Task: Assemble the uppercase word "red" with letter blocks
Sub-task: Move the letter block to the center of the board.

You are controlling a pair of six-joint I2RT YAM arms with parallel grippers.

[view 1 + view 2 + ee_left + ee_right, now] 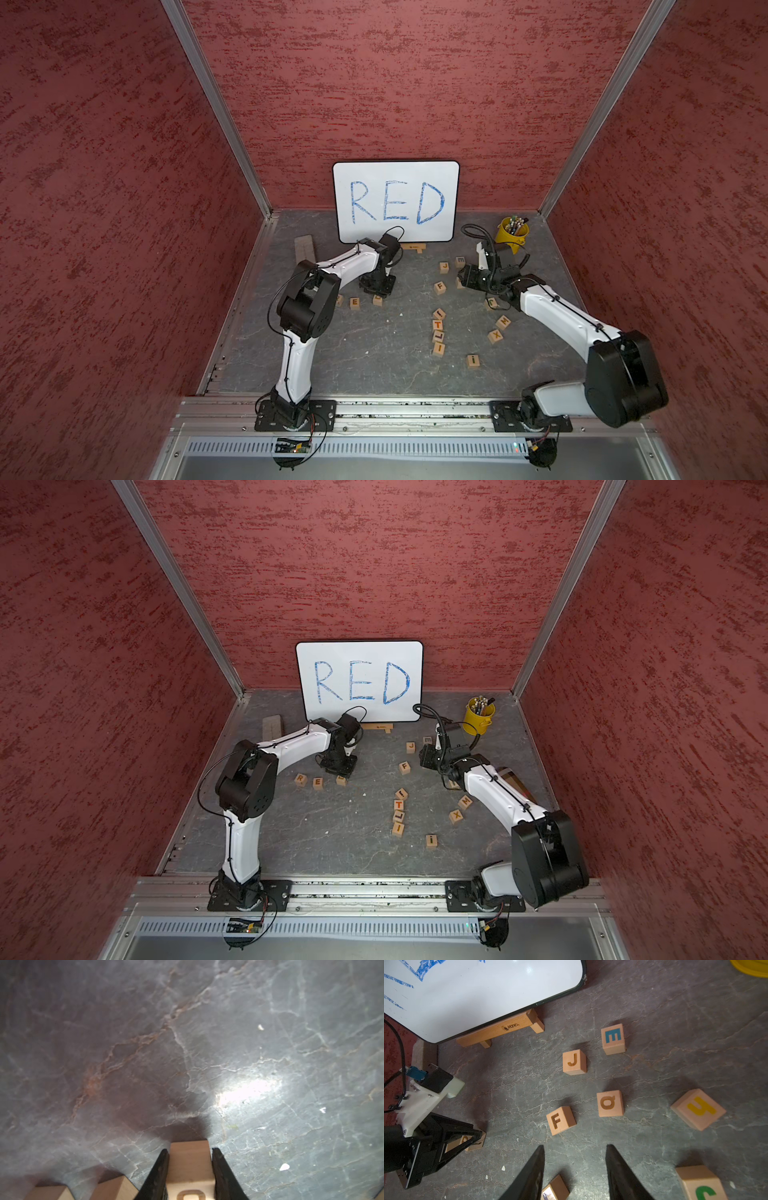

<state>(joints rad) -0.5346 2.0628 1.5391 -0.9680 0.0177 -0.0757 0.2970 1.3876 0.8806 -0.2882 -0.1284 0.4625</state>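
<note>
Left wrist: block (189, 1164) within pincer (190, 1150)

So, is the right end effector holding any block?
No, in the right wrist view the right end effector has its jaws apart, with only the table and a block lying on it visible between them.

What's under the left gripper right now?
A light-wood block, clamped between the fingers of the left gripper, in line with the R block and E block. The gripper covers most of its letter: only a rounded orange-brown outline shows in the left wrist view.
</note>
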